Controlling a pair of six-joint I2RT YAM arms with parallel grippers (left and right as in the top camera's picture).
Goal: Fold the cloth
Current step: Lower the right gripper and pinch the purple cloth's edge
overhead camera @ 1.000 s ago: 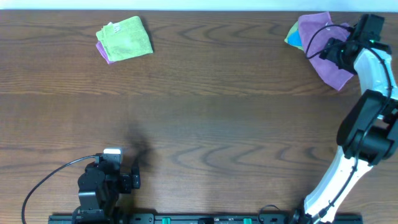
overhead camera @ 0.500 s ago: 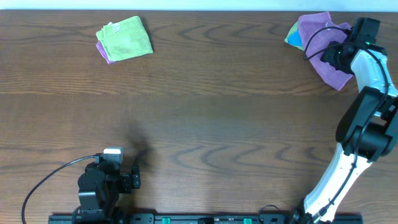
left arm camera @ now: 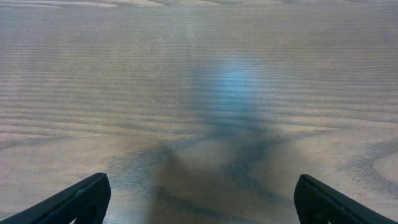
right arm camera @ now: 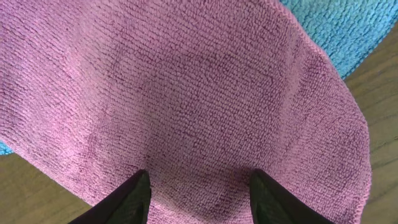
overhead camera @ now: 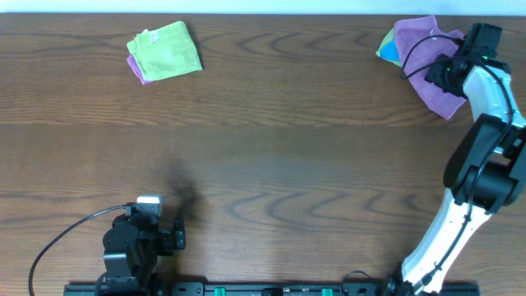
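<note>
The lilac-purple cloth (overhead camera: 415, 37) lies crumpled at the table's far right corner and fills the right wrist view (right arm camera: 186, 93). No white tag shows on it. My right gripper (overhead camera: 436, 72) is right over it, its open jaws down on the fabric (right arm camera: 199, 177), with pile bunching slightly between the fingertips. My left gripper (overhead camera: 181, 234) is open and empty at the near left, low over bare wood (left arm camera: 202, 180).
A bright blue cloth (overhead camera: 386, 51) lies partly under the purple one, seen at the top right of the right wrist view (right arm camera: 354, 25). A lime-green cloth (overhead camera: 168, 48) on another purple cloth (overhead camera: 136, 71) sits at the far left. The table's far edge (overhead camera: 263, 14) is close behind the cloths.
My right gripper has partly closed over the purple cloth since a second ago, but has barely moved. The left arm has not moved.
</note>
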